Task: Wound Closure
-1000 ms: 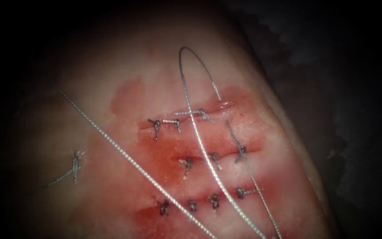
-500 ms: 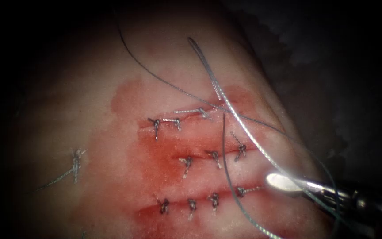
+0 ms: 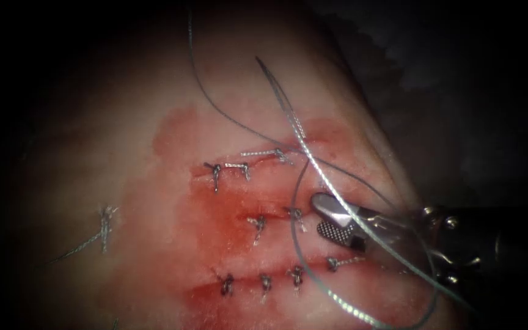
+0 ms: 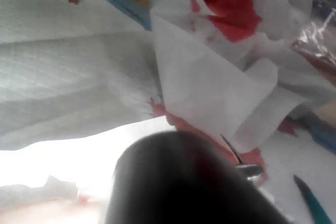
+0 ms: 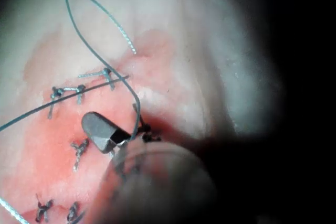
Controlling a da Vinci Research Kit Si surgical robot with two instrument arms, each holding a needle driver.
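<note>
Thread (image 3: 313, 153) runs off endoscope frame; left pincer (image 4: 249, 170) mostly hidden, blurred.

Light: my endoscope lamp centres on the tissue (image 3: 233, 201), dimming outward from it.
Glare: right tool (image 3: 328, 215) glints beside the cut.
Blur: left wrist shaft (image 4: 178, 187) looks soft.

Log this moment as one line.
right tool: open, over middle cut, holds nothing | thread: loops across tool | tissue: three cuts, knots tied
</note>
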